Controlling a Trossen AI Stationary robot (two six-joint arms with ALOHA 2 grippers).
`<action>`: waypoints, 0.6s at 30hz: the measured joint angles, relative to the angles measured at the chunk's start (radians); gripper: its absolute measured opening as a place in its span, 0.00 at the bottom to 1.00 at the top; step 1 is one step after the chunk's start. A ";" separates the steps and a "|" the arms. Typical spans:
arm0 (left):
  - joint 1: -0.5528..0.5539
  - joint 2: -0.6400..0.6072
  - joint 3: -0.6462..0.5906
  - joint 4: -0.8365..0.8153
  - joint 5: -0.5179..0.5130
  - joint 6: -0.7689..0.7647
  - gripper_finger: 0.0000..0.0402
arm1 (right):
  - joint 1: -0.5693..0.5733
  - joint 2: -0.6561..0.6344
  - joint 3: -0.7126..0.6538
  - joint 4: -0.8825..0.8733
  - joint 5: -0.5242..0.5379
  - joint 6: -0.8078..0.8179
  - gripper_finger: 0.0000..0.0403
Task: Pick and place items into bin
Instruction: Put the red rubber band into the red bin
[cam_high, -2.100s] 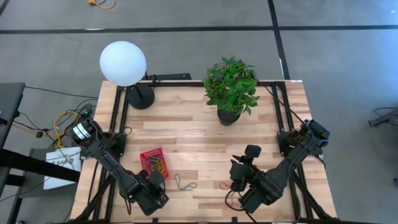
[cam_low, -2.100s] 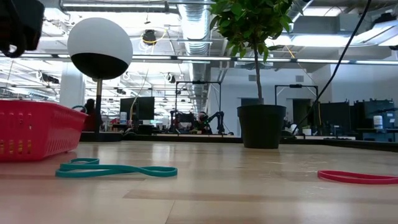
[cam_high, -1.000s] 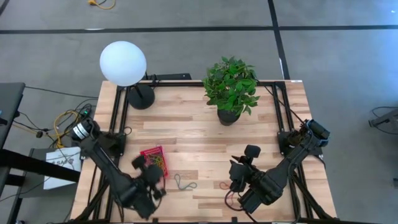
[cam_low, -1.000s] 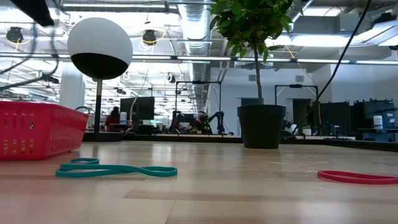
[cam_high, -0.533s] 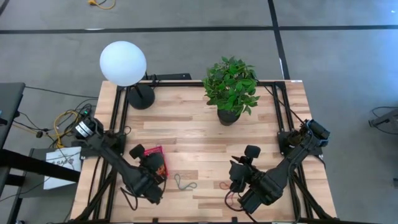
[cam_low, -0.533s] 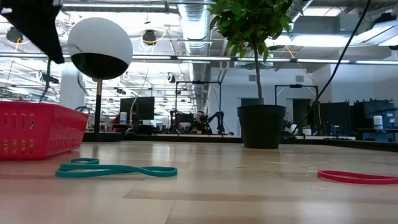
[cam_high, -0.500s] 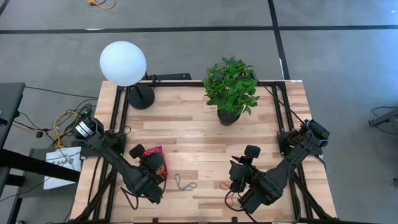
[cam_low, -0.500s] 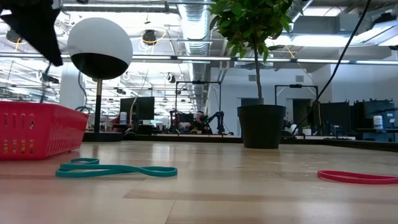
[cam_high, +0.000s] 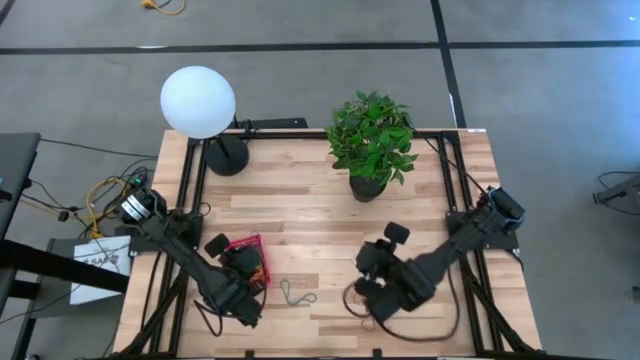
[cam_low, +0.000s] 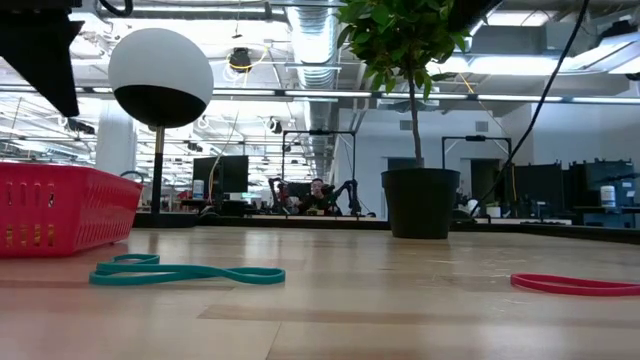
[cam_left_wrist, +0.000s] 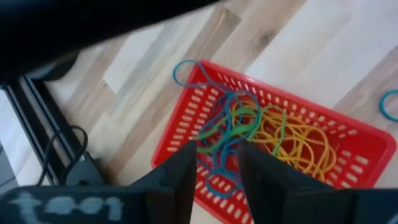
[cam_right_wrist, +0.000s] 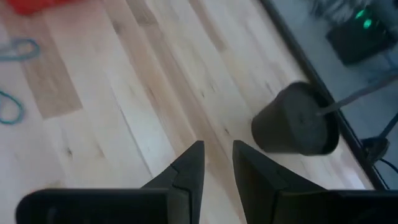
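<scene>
Overhead, left gripper hovers above the red bin, jaws slightly parted, empty; right gripper over open table, likewise parted and empty.

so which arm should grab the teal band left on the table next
Probably the left. Its gripper hangs over the red basket, and the teal band lies just beside that basket. The right gripper is farther off, nearer the red band.

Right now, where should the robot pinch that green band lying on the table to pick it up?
The green band lies flat on the table, twisted into a figure-eight beside the red bin. Probably best to come straight down from above and pinch the narrow crossing in its middle, where both strands meet, so the fingers catch both at once.
</scene>
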 joint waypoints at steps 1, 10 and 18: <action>0.000 0.000 0.000 -0.003 -0.016 0.000 0.27 | -0.016 0.000 0.000 -0.001 -0.021 -0.019 0.19; 0.038 0.000 0.000 0.090 -0.167 0.022 0.28 | -0.083 -0.001 -0.019 0.240 -0.264 -0.301 0.19; 0.038 0.000 0.000 0.241 -0.178 0.195 0.28 | -0.060 0.001 -0.189 0.728 -0.494 -0.667 0.20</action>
